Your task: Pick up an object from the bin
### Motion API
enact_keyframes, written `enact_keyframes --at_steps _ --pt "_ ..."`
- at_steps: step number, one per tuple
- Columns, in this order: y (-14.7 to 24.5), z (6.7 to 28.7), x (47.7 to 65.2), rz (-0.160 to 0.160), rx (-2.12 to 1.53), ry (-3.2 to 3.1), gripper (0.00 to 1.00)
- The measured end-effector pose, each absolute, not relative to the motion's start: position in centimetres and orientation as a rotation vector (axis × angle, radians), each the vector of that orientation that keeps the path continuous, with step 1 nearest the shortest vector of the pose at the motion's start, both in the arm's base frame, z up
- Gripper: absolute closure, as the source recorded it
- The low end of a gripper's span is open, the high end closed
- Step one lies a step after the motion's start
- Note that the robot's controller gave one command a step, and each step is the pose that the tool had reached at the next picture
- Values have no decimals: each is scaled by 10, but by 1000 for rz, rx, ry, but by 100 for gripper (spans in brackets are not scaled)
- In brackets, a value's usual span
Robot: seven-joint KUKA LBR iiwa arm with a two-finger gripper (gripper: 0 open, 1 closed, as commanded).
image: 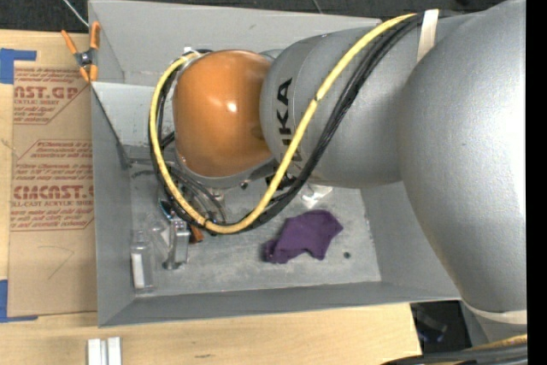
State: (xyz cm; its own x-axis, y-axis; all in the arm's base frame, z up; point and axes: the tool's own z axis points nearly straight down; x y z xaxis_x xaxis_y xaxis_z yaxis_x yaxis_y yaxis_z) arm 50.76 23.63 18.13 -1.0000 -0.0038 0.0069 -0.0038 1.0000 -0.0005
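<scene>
Jaws were lowered inside the grey metal bin; whether released or clenched could not be told. A crumpled purple cloth lay apart from them.

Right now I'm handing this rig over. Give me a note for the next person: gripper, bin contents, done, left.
Gripper: low over the bin floor in the view's lower left, below the orange wrist cover. Whether it is open or shut cannot be told, and nothing is seen in its hold.
Things: a small pale oblong piece lies just left of the gripper, near the corner of the bin. A crumpled purple cloth-like piece lies to the gripper's right, apart from it.
Done: arm is down in the bin.
Left: grasp one thing, probably the pale piece as it is nearest, and lift it out.
</scene>
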Motion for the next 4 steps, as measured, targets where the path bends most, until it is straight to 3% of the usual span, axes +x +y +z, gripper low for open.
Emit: enact_keyframes --at_steps 1,2,3,4 --pt "235 186 510 -2 1 -3142 0" --pt "223 93 540 -4 1077 -2950 0" --pt "244 70 539 -1 1115 -2938 0" --pt "176 70 559 -4 1448 -2790 0"
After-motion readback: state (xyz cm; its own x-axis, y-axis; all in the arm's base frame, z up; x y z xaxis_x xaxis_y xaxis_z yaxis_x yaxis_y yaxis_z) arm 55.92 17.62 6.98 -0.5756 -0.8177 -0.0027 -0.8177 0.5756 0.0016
